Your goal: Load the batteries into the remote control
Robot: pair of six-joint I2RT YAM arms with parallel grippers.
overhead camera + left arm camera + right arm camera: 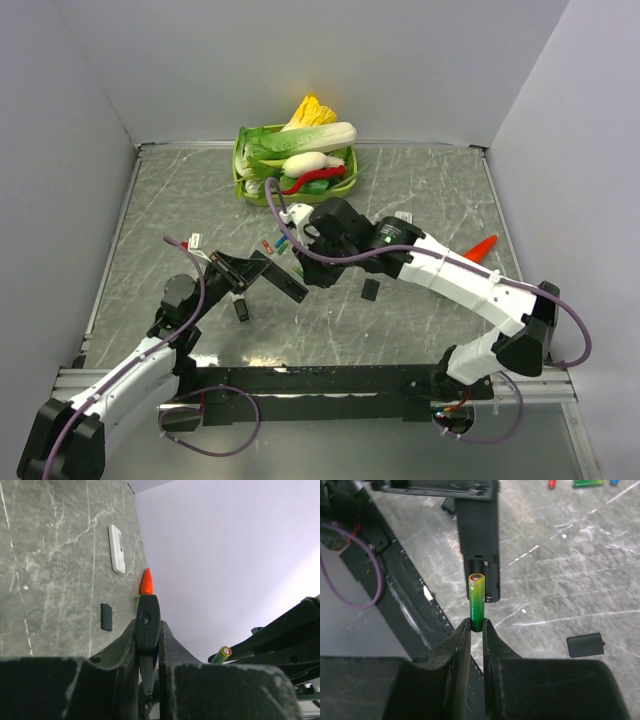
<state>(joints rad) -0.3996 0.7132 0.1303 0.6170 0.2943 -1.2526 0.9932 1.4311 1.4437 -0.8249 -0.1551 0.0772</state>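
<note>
The green-and-yellow battery [477, 600] sticks straight out of the right claw [476, 628]. Its long axis runs in line with the fingers, and its metal-capped end points away from the wrist. The right claw is pressed together on the battery's rear end, so most of the battery shows ahead of the fingertips.

The battery's free end aims at the open battery bay [485, 577] at the end of the black remote control [477, 525]. From the right wrist the tip overlaps the lower edge of the bay, but I cannot tell whether they touch. The battery lies roughly parallel to the remote's length.

The left claw [148, 642] pinches the remote control edge-on, holding it above the counter [430, 180]. From above, the remote's long axis slants from the left claw down to the right, with its free end towards the right claw. In the left wrist view the battery's tip shows to the right of the remote.

The loose black battery cover [585, 645] lies flat on the counter, to the right of the right claw and apart from it. Three more batteries lie in a row further off, one red [551, 483], one green [587, 482] and one blue [614, 482]. They sit between the claws and a green basket [243, 170] of toy vegetables at the back wall.

A white remote [116, 549] lies behind the right arm and an orange chilli [146, 581] by the right-hand wall, well apart from the claws. Nothing stands between the battery and the bay.
</note>
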